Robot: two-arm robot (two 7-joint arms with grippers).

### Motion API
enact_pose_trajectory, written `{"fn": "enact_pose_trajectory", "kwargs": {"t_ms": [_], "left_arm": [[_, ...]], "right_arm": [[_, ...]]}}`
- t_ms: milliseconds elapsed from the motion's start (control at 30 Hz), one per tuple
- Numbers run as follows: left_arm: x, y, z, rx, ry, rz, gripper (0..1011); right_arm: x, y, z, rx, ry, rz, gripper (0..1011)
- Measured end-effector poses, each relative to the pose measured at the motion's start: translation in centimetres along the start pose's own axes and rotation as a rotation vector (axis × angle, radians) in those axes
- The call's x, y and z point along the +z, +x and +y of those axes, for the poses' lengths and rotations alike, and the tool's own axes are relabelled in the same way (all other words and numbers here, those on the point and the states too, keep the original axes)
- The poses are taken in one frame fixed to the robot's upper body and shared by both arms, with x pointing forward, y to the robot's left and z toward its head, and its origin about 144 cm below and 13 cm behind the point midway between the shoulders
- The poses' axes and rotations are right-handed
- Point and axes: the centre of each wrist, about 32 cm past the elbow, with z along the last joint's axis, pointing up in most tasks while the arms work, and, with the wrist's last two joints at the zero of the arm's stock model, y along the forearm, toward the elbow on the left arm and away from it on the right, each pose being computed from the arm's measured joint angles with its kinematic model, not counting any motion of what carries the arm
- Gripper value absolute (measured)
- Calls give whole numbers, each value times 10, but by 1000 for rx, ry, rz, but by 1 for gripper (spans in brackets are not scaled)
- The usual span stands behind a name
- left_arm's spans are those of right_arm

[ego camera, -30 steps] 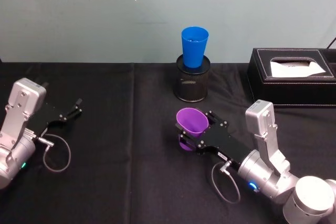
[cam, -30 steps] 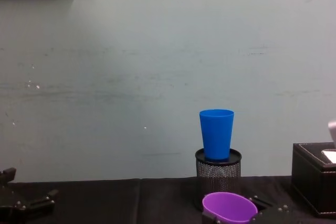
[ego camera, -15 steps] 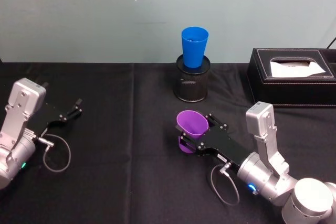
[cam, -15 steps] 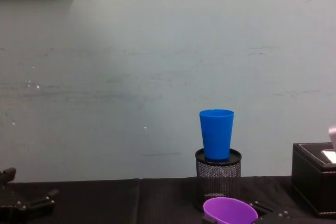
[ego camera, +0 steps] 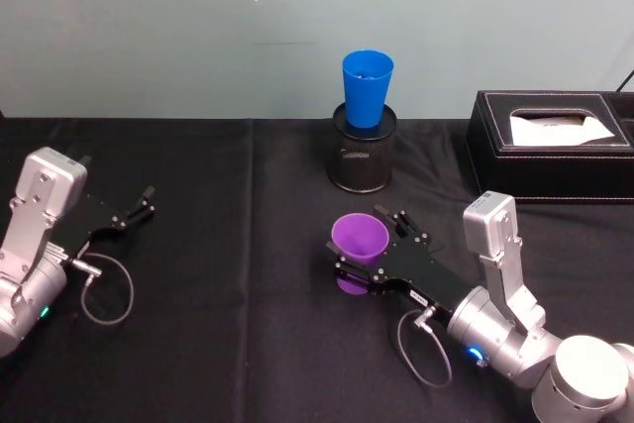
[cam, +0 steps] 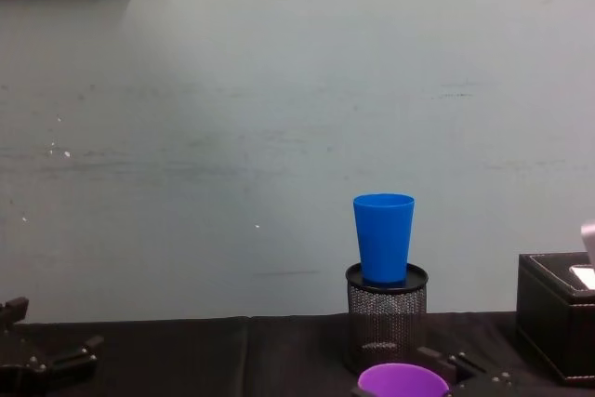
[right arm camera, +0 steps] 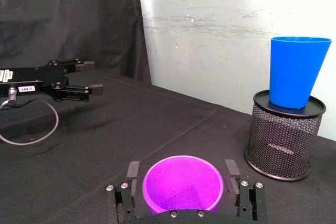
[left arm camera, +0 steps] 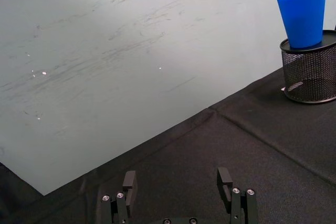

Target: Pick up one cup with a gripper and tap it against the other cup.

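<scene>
Smooth purple plastic tumbler [ego camera: 359,239] standing upright between the open fingers of the slim black right gripper [ego camera: 366,257].
A glossy tapered blue plastic cup [ego camera: 366,87] is seated on the black mesh holder [ego camera: 362,160] behind; the left gripper [left arm camera: 179,192] is held open.

The other cup [ego camera: 367,87] stands on the mesh holder [ego camera: 363,158] at the far middle of the table [ego camera: 238,274]. The one cup [ego camera: 359,242] is nearer, just before the holder. A box [ego camera: 551,146] lies at the far right.

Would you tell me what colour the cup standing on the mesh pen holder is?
Bright blue cup; clearest in the right wrist view.
</scene>
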Motion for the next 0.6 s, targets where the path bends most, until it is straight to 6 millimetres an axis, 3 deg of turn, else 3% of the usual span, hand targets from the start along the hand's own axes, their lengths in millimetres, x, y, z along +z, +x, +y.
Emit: {"fn": "enact_pose_trajectory", "kwargs": {"t_ms": [233, 433, 600], "left_arm": [[0, 0, 0, 0, 0, 0, 1000], [0, 0, 0, 0, 0, 0, 1000], [0, 0, 0, 0, 0, 0, 1000]], "right_arm": [[1, 0, 0, 2, 2, -4, 1003], [21, 3, -1, -7, 73, -39, 1003], [34, 2, -8, -151, 114, -44, 1003]]}}
